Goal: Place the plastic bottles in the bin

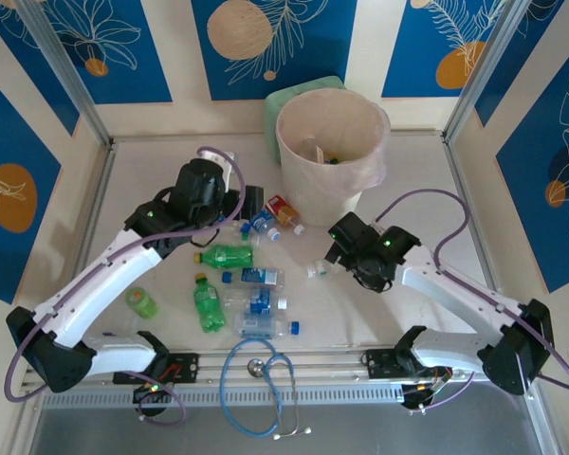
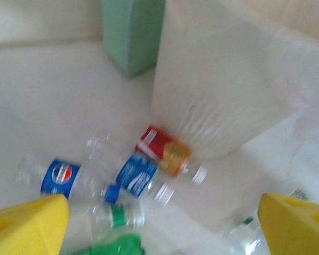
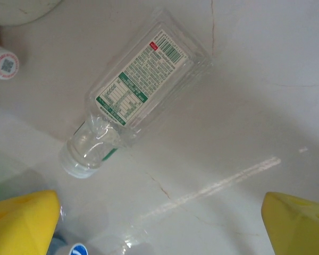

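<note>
1. Top external view: the bin (image 1: pixel 308 185) stands far centre on the tabletop (image 1: pixel 142 161); a few things lie inside, too small to name.
2. About ten plastic bottles (image 1: pixel 229 255) lie near-left of it, so most of the task is judged undone.
3. Left pincer (image 2: pixel 164 223): wide open, empty, above the cluster.
4. Right pincer (image 3: pixel 162 220): wide open, empty, over a clear bottle (image 3: pixel 141 87) lying flat.

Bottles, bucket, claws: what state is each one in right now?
bin, upright, liner over rim
clear green-print bottle, lying on its side, ungripped
red-label bottle, lying by the bin's base
stethoscope, lying loosely looped
left gripper, open, empty
right gripper, open, empty
</note>
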